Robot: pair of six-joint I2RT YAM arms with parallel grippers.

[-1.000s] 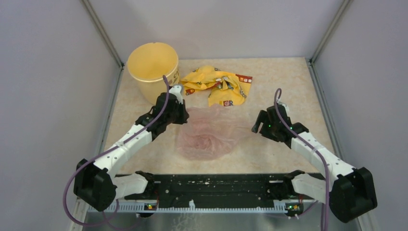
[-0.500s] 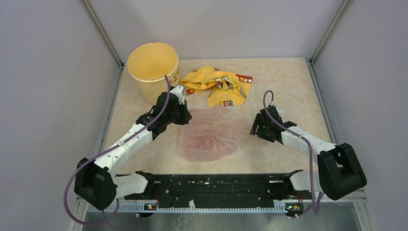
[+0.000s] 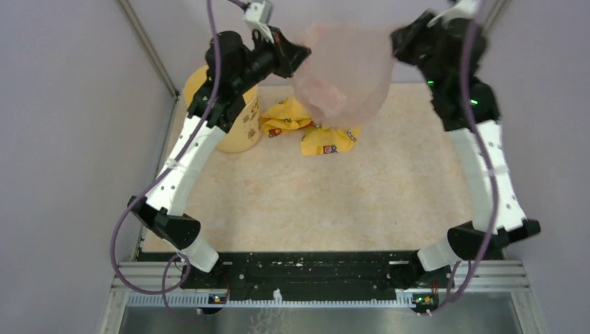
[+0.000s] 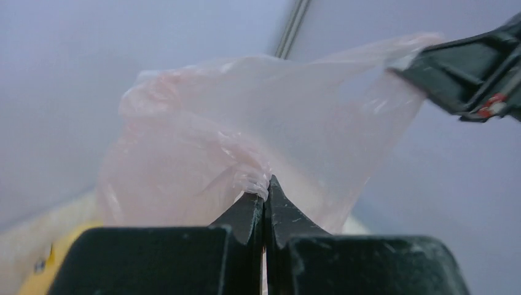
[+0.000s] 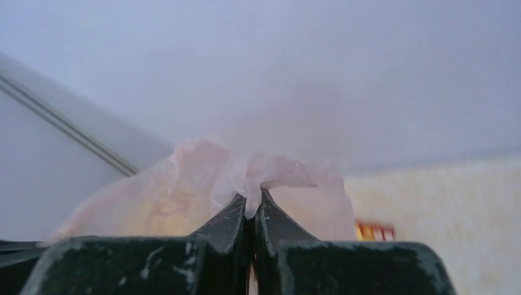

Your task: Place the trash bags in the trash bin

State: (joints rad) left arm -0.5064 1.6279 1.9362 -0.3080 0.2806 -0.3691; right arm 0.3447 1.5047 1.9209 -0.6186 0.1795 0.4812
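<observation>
The pale pink trash bag point(image 3: 344, 73) hangs stretched in the air between my two raised grippers, above the back of the table. My left gripper point(image 3: 303, 52) is shut on a bunched bit of the bag's left edge, seen up close in the left wrist view point(image 4: 265, 187). My right gripper point(image 3: 395, 35) is shut on the bag's right edge, with film pinched between its tips point(image 5: 252, 203). The pale yellow trash bin point(image 3: 243, 129) stands at the back left, below and left of the bag, largely hidden behind my left arm.
A crumpled yellow printed wrapper point(image 3: 323, 132) lies on the table under the hanging bag, just right of the bin. Grey walls with metal corner posts point(image 3: 149, 52) enclose the table on three sides.
My right gripper closed on the bag's right edge. Both arms then rose from the table and carried the bag up and back, so it now hangs high beside the bin.
</observation>
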